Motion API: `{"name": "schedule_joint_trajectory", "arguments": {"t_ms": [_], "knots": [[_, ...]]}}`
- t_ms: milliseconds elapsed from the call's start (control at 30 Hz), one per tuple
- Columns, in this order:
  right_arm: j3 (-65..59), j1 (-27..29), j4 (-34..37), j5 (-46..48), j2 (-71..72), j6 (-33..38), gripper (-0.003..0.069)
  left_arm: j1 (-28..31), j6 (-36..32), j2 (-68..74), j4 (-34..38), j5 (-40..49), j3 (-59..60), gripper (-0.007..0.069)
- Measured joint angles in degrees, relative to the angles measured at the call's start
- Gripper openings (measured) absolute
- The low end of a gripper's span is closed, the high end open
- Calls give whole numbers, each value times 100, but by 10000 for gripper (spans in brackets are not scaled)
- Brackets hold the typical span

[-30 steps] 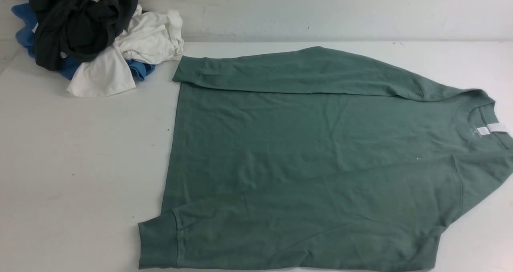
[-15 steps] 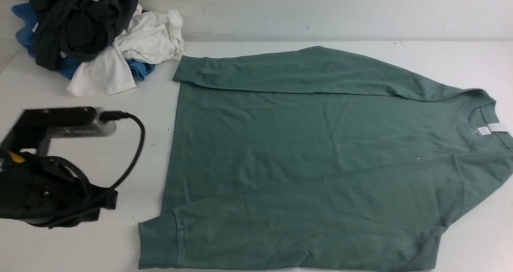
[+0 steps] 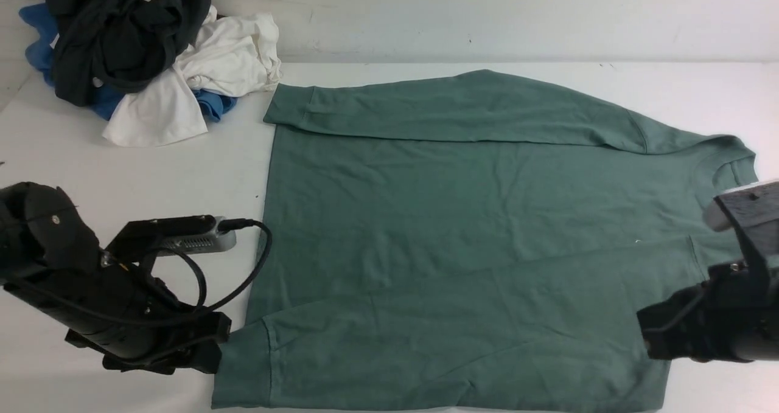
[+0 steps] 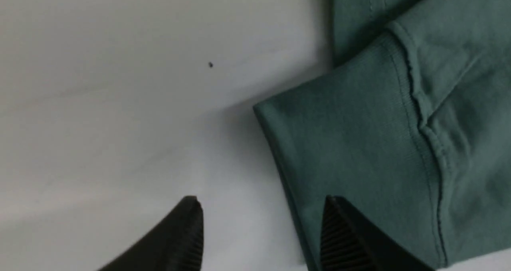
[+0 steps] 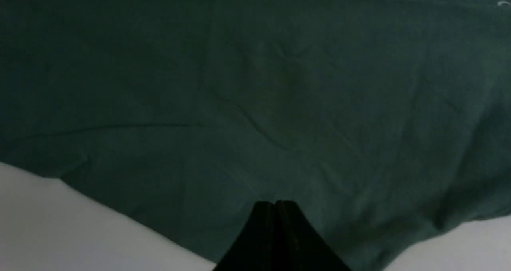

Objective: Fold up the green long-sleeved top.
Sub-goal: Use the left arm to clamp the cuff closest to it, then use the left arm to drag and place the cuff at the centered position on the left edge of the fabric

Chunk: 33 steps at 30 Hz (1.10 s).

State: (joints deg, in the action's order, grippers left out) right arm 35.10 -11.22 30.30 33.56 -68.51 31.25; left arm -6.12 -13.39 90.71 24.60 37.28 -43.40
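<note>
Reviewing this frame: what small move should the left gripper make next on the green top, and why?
Probably lower the left gripper and close on the green top's cuff: its jaws stand open astride the cuff's edge, one over fabric, one over the table.

Robot lab test bench, plain white tabletop [image 3: 152, 176], bare white wall [image 3: 487, 11], heap of crumpled clothes [image 3: 140, 54]

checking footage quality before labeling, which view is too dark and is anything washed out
Right wrist view: badly underexposed, the green long-sleeved top reads near black and the shut right gripper is a silhouette. Left wrist view: evenly lit, cuff stitching sharp, soft shadow beside the cuff, open left gripper in focus. Front view: bright, white table slightly washed out.
</note>
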Motion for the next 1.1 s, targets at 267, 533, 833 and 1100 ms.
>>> {"name": "schedule_joint_trajectory", "arguments": {"t_ms": [267, 533, 833, 1100], "knots": [[0, 0, 1576, 138, -129, 1653, -10, -675, 406, 367, -65, -781, -39, 226], [0, 0, 1899, 264, -129, 2109, -10, -694, 430, 270, -368, -850, -83, 20], [0, 0, 1926, 265, -129, 2255, -10, -694, 425, -200, -838, 154, -1315, 16], [0, 0, 1926, 218, -129, 2297, -10, -701, 544, -95, -1760, -5, -2761, 16]]}}
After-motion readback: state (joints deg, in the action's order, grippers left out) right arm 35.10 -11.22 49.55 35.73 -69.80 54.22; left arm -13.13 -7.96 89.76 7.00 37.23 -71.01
